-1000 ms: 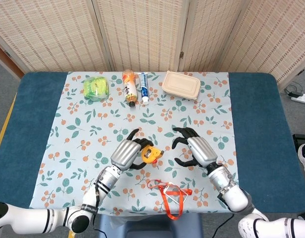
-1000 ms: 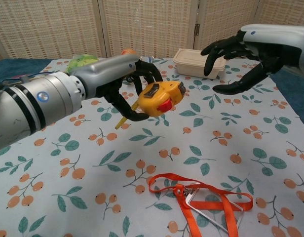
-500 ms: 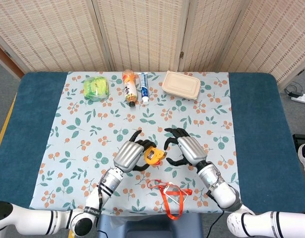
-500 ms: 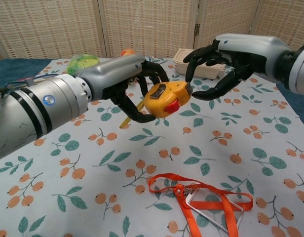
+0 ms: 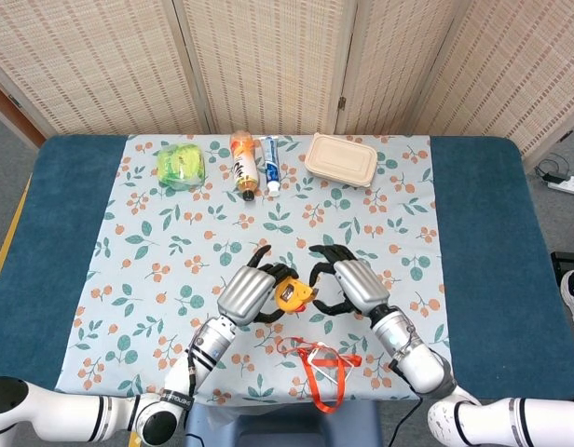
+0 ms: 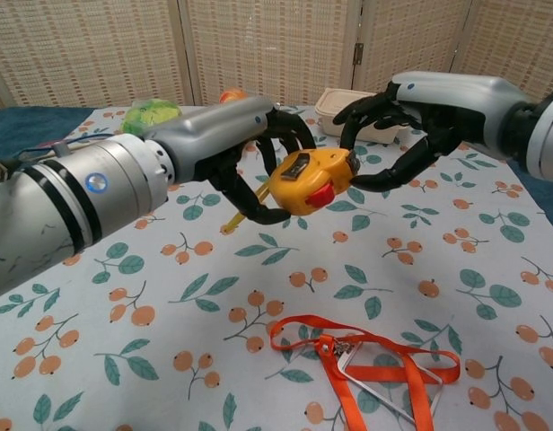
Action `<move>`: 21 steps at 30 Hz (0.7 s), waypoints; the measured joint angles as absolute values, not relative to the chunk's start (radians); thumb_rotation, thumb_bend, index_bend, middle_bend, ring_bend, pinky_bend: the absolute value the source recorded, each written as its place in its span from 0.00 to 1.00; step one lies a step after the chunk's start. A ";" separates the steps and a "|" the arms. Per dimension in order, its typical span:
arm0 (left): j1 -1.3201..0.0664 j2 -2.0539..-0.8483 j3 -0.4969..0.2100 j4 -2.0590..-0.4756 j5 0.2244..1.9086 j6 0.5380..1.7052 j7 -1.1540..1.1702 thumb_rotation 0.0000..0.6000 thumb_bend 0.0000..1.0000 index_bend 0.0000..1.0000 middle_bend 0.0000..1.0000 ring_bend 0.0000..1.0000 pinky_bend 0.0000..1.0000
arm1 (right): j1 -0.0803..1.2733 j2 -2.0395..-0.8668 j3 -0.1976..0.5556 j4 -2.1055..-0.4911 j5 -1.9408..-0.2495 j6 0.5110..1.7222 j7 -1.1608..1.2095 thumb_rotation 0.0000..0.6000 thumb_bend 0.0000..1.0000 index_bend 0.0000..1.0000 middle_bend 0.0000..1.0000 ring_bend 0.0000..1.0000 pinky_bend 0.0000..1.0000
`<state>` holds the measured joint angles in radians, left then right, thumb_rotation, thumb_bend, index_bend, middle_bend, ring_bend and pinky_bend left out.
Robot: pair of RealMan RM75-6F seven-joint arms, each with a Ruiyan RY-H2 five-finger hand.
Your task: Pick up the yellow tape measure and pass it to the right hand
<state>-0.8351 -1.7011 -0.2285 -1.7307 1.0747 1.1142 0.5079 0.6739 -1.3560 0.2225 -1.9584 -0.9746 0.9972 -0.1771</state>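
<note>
The yellow tape measure with a red button is held above the floral cloth by my left hand, dark fingers wrapped around its left side. My right hand is at its right end, fingers curved over the top and thumb below, spread around the end. Whether they press on it I cannot tell. A short yellow strip of tape hangs below the left hand. In the head view the tape measure sits between the left hand and the right hand, near the table's front middle.
An orange lanyard lies on the cloth below the hands, near the front edge. At the back stand a beige lunch box, an orange bottle, a toothpaste tube and a green bag.
My right hand has come in from the right and its fingers now bracket the tape measure's right end. My left hand has carried the tape measure slightly rightward.
</note>
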 measured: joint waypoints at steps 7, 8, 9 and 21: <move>-0.836 -1.704 -0.226 -1.720 1.069 1.115 0.511 1.00 0.34 0.56 0.55 0.41 0.00 | 0.670 -1.352 0.211 -1.956 -0.984 1.003 -0.167 1.00 0.33 0.55 0.16 0.09 0.00; -0.836 -1.704 -0.226 -1.720 1.068 1.114 0.511 1.00 0.34 0.56 0.55 0.41 0.00 | 0.670 -1.352 0.211 -1.956 -0.985 1.003 -0.167 1.00 0.33 0.55 0.16 0.09 0.00; -0.836 -1.704 -0.226 -1.719 1.067 1.114 0.510 1.00 0.34 0.56 0.55 0.41 0.00 | 0.670 -1.352 0.210 -1.955 -0.985 1.003 -0.166 1.00 0.33 0.56 0.17 0.09 0.00; -0.840 -1.715 -0.221 -1.706 1.060 1.109 0.514 1.00 0.35 0.56 0.55 0.41 0.00 | 0.680 -1.376 0.207 -1.932 -0.980 1.006 -0.166 1.00 0.34 0.62 0.18 0.10 0.00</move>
<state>-0.8399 -1.7150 -0.2212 -1.7056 1.0597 1.1092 0.5144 0.6804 -1.3756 0.2070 -1.9323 -0.9803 1.0056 -0.1657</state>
